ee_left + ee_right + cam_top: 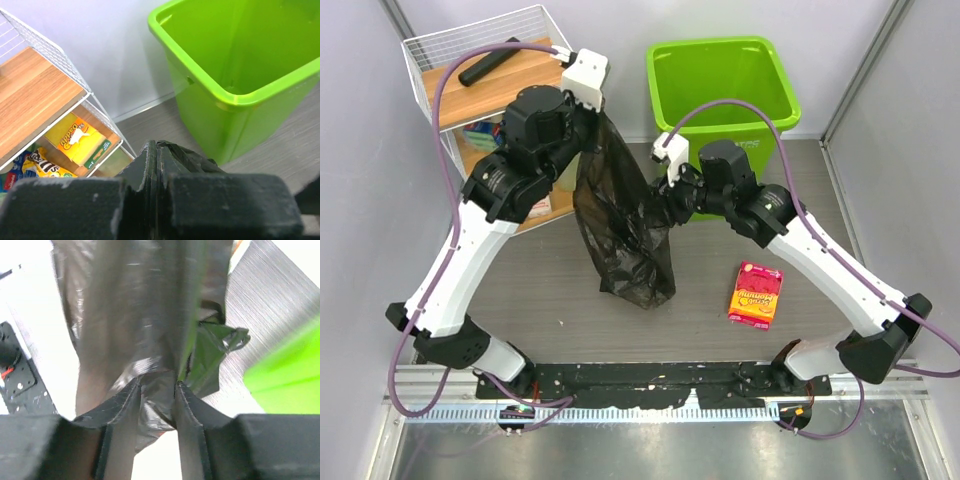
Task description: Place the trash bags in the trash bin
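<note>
Item 1, trash bag [620, 220]: black, glossy and crinkled. It hangs as a long drape over the middle of the table [550, 300], left of the bin and outside it. I cannot tell whether its lower end rests on the table top.

Item 2, trash bin [720, 85]: lime green and upright, with its mouth open, at the far edge of the table, right of centre. I see nothing inside it.

Item 3, left gripper [157, 172]: raised above the table, its fingers pressed together on bunched folds at the bag's top end. The bag hangs from this grip.

Item 4, right gripper [157, 390]: at the bag's right side, partway down, with a fold of black film loose between its two parted fingers. In the overhead view it sits just in front of the bin's near wall.

Item 5, white wire rack [420, 50]: at the far-left corner, with wooden shelves. A slim black roll [490, 65] lies on the top shelf, and a yellow box [75, 142] and a candy packet [42, 162] sit on the shelf below.

Item 6, red and orange snack packet [756, 294]: flat on the table, right of the bag and well apart from it.
</note>
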Robot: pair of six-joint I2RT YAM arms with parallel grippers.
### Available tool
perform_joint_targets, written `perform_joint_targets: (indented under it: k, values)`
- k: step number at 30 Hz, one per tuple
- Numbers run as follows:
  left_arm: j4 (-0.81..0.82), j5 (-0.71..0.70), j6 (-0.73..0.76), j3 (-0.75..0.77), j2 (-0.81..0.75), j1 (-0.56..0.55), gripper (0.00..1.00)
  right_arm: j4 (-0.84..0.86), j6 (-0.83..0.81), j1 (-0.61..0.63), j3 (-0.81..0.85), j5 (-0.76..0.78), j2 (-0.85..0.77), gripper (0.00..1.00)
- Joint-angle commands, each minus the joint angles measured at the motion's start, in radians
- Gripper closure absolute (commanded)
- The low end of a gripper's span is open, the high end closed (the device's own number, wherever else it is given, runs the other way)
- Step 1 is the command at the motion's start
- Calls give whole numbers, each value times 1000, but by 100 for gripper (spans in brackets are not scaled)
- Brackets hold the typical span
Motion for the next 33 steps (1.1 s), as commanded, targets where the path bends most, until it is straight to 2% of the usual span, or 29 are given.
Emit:
perform_joint_targets:
  k: [1, 4, 11, 19, 23, 29, 32, 33]
  values:
    - [8, -68, 5, 52, 37, -2, 100, -47, -49, 38, 70, -105, -47, 56]
    - [6, -82, 7, 55, 60, -3, 100, -57, -69, 63, 68, -117, -55, 45]
    - [-31, -118, -2, 113, 130, -12, 100, -26, -57, 83, 4, -76, -65, 36]
    - [-38, -115, -9, 129, 137, -25, 100, 100, -13, 94, -136, 124, -19, 35]
    - [-37, -110, -9, 115, 130, -28, 100, 143, 26, 92, -148, 127, 8, 35]
    - [-35, -101, -19, 107, 124, -26, 100, 157, 69, 95, -130, 30, 57, 35]
    - [-41, -84, -22, 112, 123, -26, 100, 147, 55, 95, -116, 99, 86, 41]
    - [-43, -81, -25, 112, 120, -26, 100, 144, 43, 95, -113, 118, 90, 45]
